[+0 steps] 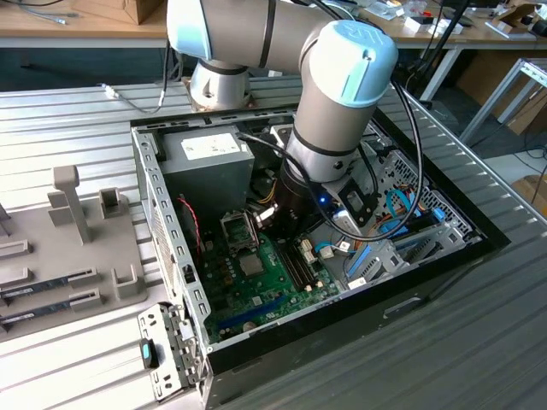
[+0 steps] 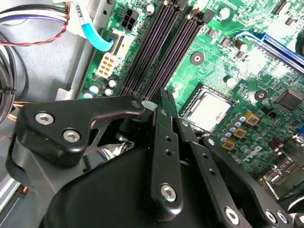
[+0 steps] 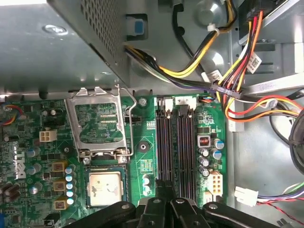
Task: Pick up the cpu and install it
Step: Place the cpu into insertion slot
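Note:
The cpu [image 3: 105,188] [image 2: 209,110] [image 1: 250,264], a small silver square, lies flat in its socket on the green motherboard [image 3: 142,166]. The socket's hinged metal lid [image 3: 97,123] [image 1: 238,229] stands open beside it. My gripper [image 3: 164,187] [image 2: 163,97] hangs low inside the computer case, over one end of the black memory slots [image 3: 175,137] and just to the side of the cpu. Its black fingers are shut together with nothing between them. The arm's wrist [image 1: 320,162] reaches down into the case from above.
The grey power supply [image 1: 205,158] and bundles of coloured cables [image 3: 228,76] crowd the case next to the board. Metal case walls [image 1: 162,231] ring the board. A grey parts fixture [image 1: 77,248] lies on the table at the exterior view's left.

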